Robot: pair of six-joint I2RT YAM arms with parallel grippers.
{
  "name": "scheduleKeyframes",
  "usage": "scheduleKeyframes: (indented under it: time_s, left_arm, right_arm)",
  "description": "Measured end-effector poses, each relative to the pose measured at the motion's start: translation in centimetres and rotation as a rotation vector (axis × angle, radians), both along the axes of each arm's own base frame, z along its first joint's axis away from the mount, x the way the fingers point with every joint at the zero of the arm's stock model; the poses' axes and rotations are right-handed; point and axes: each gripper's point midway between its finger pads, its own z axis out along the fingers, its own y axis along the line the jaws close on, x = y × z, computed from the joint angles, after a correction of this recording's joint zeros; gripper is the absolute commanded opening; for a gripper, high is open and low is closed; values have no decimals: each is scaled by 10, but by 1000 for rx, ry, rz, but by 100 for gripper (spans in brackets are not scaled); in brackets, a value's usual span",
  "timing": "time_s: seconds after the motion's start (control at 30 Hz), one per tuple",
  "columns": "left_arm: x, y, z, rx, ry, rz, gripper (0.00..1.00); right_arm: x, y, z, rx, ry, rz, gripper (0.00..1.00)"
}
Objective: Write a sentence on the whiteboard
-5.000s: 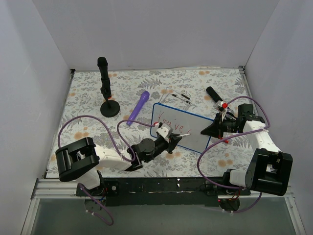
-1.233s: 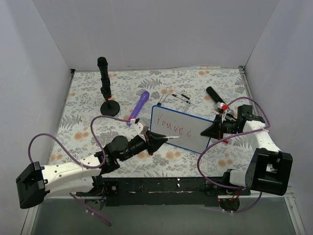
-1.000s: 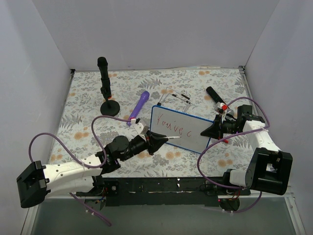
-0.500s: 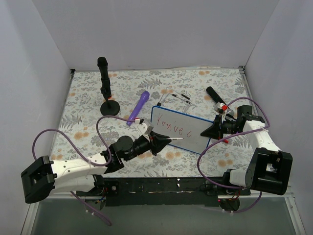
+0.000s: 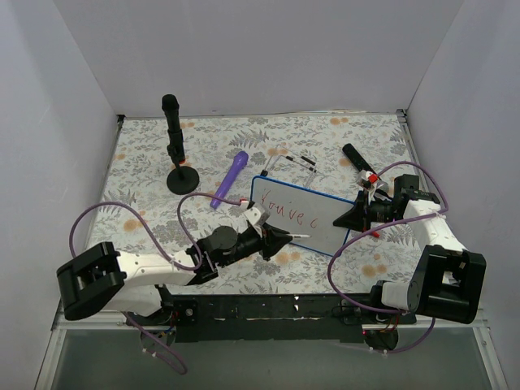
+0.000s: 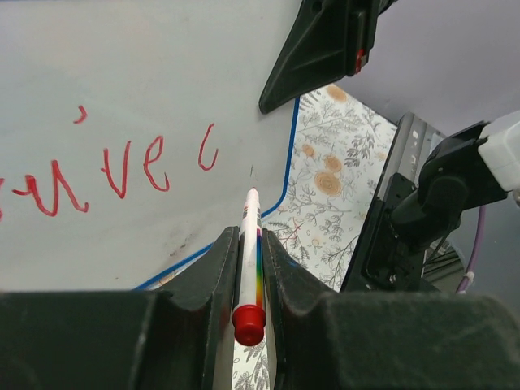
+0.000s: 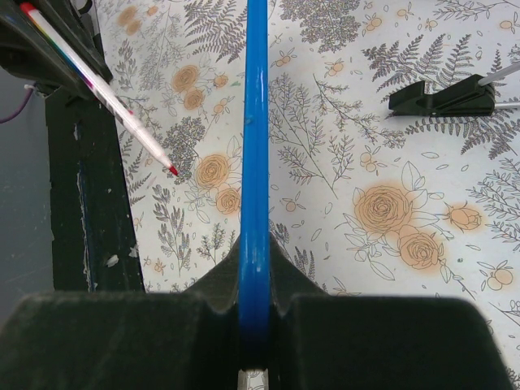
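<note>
Above the table [image 5: 146,162] between the arms, the whiteboard [image 5: 322,230] is held up with its red sentence [image 5: 286,213] unfinished. My right fingers [image 5: 356,215] clamp its rim, and my left fingers [image 5: 275,238] grip the pen [image 5: 294,236]. The board looks light, stiff and slick, so I judge the rim the best hold

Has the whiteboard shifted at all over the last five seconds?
No. The whiteboard sits at the same spot and angle as before, judged against the black stand to its left.
</note>
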Motion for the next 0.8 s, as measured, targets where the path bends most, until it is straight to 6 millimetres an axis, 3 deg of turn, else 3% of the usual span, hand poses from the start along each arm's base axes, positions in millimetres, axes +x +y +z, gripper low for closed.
scheduleKeyframes:
  time_s: [0.2, 0.43, 0.8]
  left_arm:
    - [2, -22, -21, 49, 1, -21, 0]
    - [13, -37, -8, 38, -53, -9, 0]
    - [23, -43, -3, 48, -96, 24, 0]
  right_arm:
    - [0, 0, 0, 0, 1, 0, 1]
    - [0, 0, 0, 0, 1, 0, 1]
    - [0, 0, 0, 1, 1, 0, 1]
